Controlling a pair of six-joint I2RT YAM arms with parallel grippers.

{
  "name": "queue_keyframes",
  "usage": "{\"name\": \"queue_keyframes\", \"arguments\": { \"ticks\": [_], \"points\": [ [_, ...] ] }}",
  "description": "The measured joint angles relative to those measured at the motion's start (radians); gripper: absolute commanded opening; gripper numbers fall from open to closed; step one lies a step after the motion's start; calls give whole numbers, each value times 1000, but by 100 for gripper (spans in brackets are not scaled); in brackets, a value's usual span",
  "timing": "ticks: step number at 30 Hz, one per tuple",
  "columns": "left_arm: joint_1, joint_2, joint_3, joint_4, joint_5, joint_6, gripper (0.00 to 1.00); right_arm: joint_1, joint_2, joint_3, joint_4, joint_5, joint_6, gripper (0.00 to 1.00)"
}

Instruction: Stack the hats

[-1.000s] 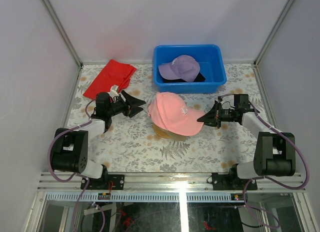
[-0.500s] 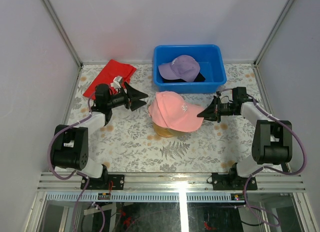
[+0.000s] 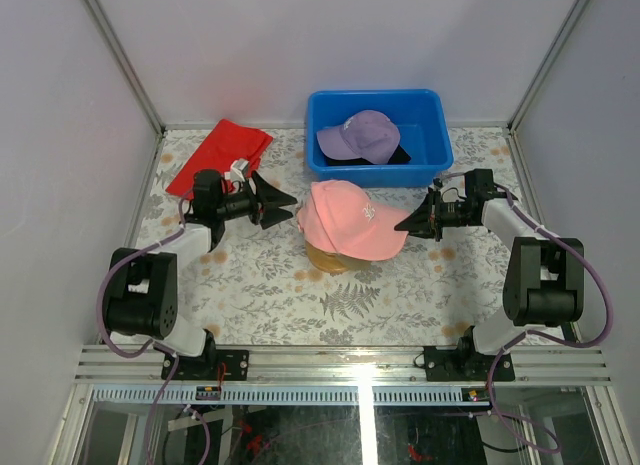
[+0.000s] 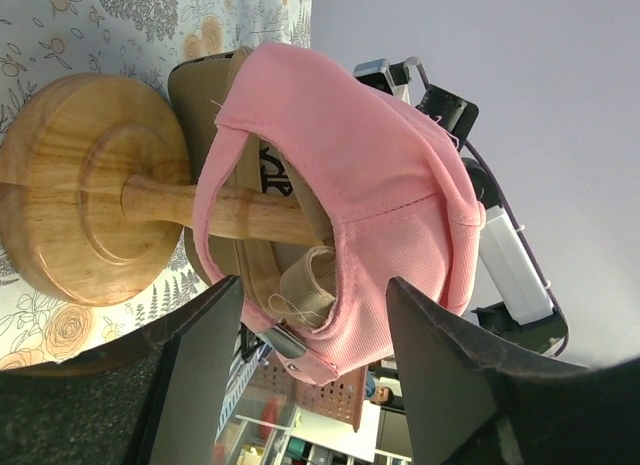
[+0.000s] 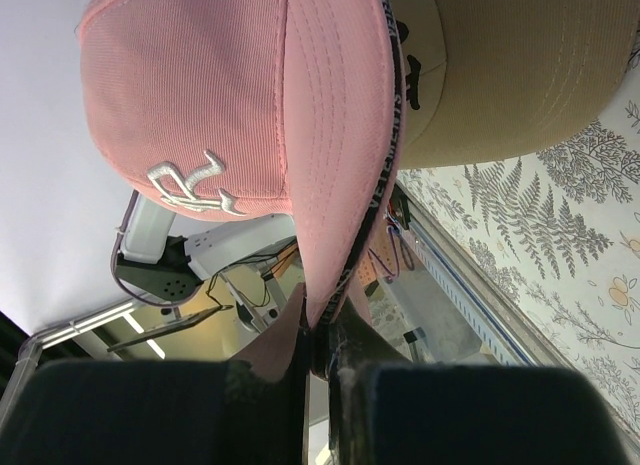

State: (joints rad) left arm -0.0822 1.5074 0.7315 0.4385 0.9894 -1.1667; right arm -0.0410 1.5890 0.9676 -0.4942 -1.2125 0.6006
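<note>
The pink fabric cap point(image 3: 345, 217) has shifted toward twelve o'clock, brim clamped in the right gripper point(image 3: 403, 225); left gripper point(image 3: 288, 209), jaws apart, should steady the back.

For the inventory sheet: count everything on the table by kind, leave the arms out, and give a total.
Caps: 4 (pink cap, tan cap, purple cap, black cap)
Cloths: 1 (red cloth)
Bins: 1 (blue bin)
Stands: 1 (wooden stand)
Total: 7
</note>
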Motion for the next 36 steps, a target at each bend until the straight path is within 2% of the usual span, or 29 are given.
{"name": "queue_keyframes", "arguments": {
  "ticks": [4,20,25,29,31,36],
  "points": [
    [-11,31,1,14,-2,-8,50,0,0,0,-2,0,0,0],
    [-76,126,49,47,-33,-53,48,0,0,0,-6,0,-8,0],
    [-100,140,65,62,-43,-68,36,0,0,0,-11,0,-10,0],
    [-116,149,65,90,-51,-93,15,0,0,0,-12,0,-11,0],
    [-121,151,63,112,-58,-109,1,0,0,0,-12,0,-11,0],
    [-121,151,28,185,-72,-152,0,0,0,0,-12,0,-12,0]
  ]
}}
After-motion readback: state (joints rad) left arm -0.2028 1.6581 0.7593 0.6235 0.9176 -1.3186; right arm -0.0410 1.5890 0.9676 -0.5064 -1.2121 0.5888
